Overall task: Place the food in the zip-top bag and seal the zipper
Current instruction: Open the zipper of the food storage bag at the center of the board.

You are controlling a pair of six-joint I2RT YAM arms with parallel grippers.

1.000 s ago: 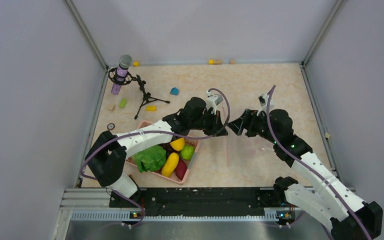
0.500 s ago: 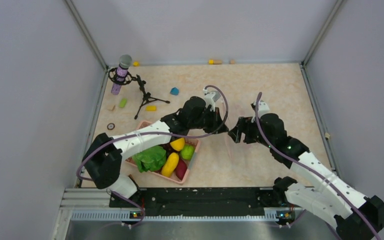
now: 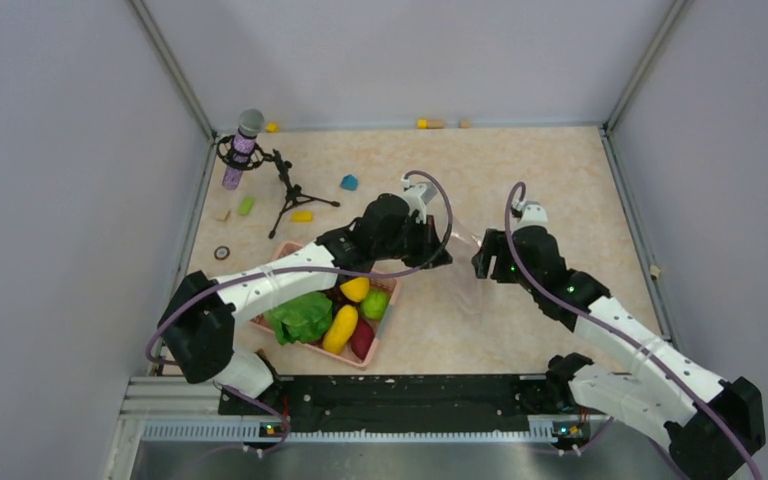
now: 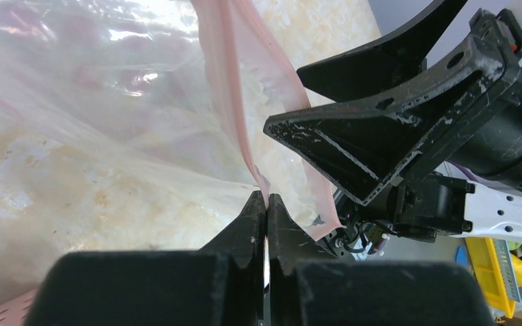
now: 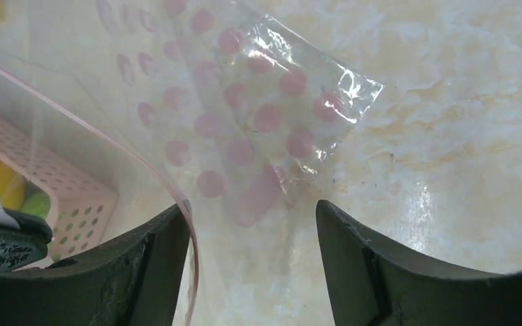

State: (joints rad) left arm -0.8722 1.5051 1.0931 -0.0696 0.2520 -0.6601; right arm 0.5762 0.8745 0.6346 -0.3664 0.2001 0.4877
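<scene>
Tightly between left jaws: the zipper (image 4: pixel 245 115)

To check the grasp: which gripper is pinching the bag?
The left gripper: it is shut on the pink strip of the bag; the right gripper is open.

The beige marbled table (image 3: pixel 540 170) carries a pink basket (image 3: pixel 370 360) left of the left claw (image 3: pixel 447 256), on its near side. Farther left stand a microphone tripod (image 3: pixel 288 190) and small scattered blocks (image 3: pixel 349 183).
</scene>
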